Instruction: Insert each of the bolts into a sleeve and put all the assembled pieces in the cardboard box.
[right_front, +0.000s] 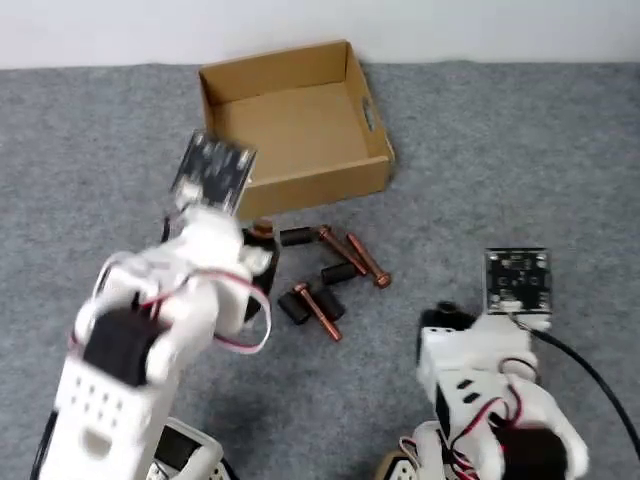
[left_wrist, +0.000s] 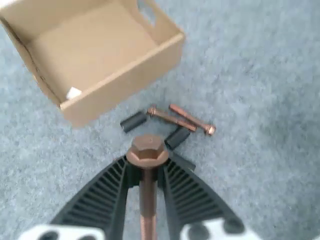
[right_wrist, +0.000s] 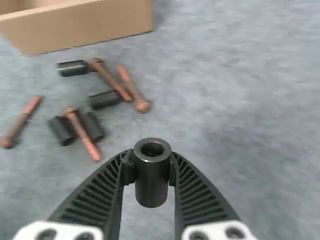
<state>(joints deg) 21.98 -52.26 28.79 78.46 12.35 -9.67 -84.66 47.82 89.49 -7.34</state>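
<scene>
Grey carpet (right_front: 500, 150); left fingers (left_wrist: 110, 192) pinch bolt (left_wrist: 147, 156), head beyond tips; right fingers (right_wrist: 106, 192) pinch sleeve (right_wrist: 151, 172).

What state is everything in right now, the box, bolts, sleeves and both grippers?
Brown cardboard box, upright, top open.
Left gripper, shut on a copper-coloured hex-head bolt.
Right gripper, shut on a black cylindrical sleeve.
Loose bolts, lying flat on grey carpet, outside sleeves.
Loose sleeves, lying on carpet.

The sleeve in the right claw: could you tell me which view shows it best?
The right wrist view: the sleeve is close up in the right claw, bore facing the camera. The high view gives at most a dark speck by that arm; the left wrist view faces the box.
</scene>
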